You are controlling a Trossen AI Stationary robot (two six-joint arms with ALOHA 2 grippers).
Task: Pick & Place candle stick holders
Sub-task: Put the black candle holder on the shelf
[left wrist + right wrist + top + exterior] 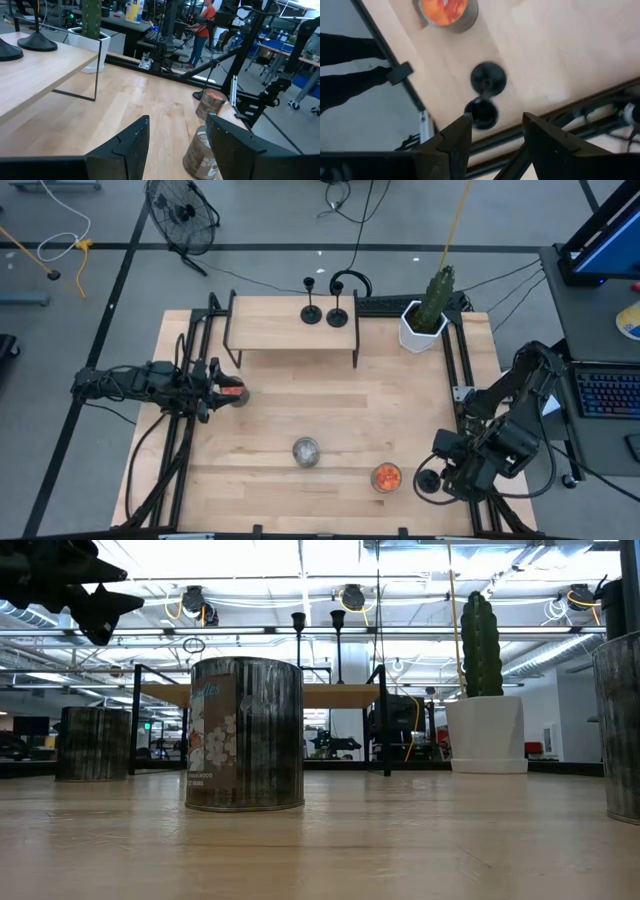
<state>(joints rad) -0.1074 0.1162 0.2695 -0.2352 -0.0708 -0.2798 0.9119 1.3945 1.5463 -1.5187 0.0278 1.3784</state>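
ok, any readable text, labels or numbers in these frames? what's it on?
None can be read.
Silver can: its paper label carries a line of script over a flower print, too blurred to read.
Jar in the left wrist view: label shows no legible text.
Yellow-labelled bottle in the room behind: print too small to read.
Candle holders, shelf and cactus pot: no markings visible.

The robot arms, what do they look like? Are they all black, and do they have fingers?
Yes, mostly black. The left arm and right arm are dark, chunky jointed segments with black cables trailing off them. The left arm has a small orange-red patch by its gripper. Each gripper has two flat, wedge-shaped dark fingers, like those on the right gripper.
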